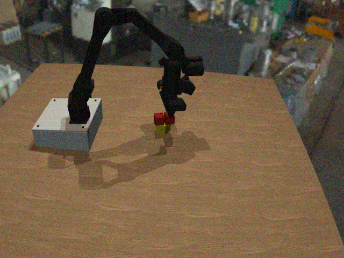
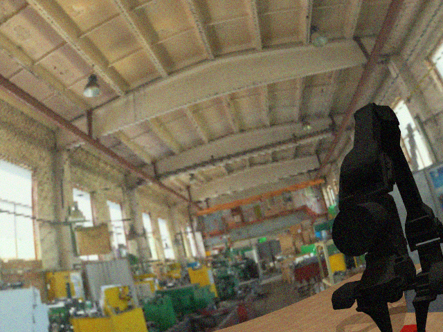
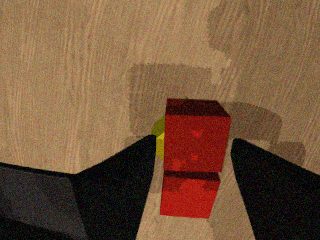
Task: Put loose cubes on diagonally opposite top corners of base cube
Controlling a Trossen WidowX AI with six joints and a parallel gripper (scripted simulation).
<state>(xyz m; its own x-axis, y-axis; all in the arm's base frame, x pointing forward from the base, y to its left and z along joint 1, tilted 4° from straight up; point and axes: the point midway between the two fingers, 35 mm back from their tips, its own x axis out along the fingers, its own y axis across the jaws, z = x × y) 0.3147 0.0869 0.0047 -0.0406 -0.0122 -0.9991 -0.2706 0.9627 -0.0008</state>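
Red cube between the claw's fingers: slim open strip along each side. Second red cube [image 1: 158, 119] [image 3: 190, 197]: close neighbour, obstructing sideways passage there. Yellow cube [image 1: 162, 129] [image 3: 160, 145]: directly below, barring descent.
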